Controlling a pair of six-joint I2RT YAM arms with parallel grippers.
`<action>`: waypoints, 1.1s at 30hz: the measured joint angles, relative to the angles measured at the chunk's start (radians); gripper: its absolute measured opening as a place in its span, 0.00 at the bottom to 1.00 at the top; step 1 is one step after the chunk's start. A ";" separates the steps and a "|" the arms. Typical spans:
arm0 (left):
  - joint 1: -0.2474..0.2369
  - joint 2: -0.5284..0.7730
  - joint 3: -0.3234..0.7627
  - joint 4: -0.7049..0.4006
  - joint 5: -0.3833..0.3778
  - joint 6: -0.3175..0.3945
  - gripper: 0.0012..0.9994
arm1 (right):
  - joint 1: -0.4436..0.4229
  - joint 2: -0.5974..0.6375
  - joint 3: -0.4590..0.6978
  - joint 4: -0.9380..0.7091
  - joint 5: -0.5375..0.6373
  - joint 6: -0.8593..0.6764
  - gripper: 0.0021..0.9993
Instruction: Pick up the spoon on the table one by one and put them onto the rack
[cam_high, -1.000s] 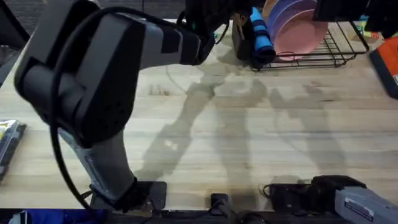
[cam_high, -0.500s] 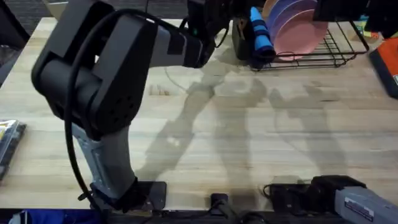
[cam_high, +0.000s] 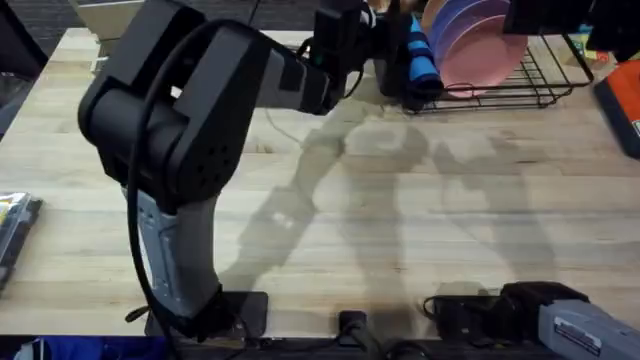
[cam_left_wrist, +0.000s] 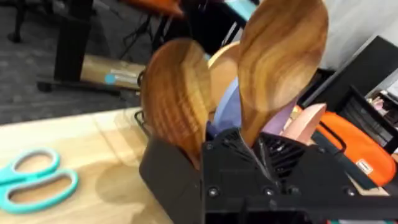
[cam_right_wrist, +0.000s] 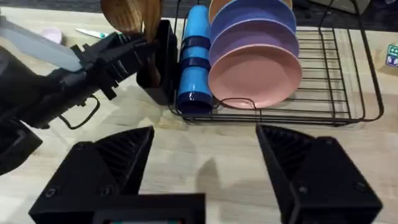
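The left gripper (cam_right_wrist: 134, 43) holds a spoon (cam_left_wrist: 283, 59) tight, right over the black holder (cam_right_wrist: 158, 56) at the rack's (cam_right_wrist: 348, 109) edge. The right gripper (cam_right_wrist: 202, 158) is wide open, back from the rack, with bare table (cam_high: 450, 220) around.

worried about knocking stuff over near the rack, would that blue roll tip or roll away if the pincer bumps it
Probably not far. The blue roll lies on its side, wedged between the black utensil holder and the plates, so both neighbours likely brace it. Its round shape suggests that it would roll once freed, though the rack wires would probably catch it. How heavy it is cannot be told.
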 joint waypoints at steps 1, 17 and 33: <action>0.000 0.000 0.000 -0.013 0.000 -0.002 0.04 | 0.000 0.000 0.000 0.000 0.000 0.000 1.00; 0.001 0.000 0.000 -0.020 0.054 -0.002 0.59 | 0.000 0.000 0.000 0.000 0.000 0.000 0.99; -0.003 -0.164 0.000 -0.239 0.076 0.085 0.84 | 0.000 0.000 0.000 0.000 0.000 0.000 0.99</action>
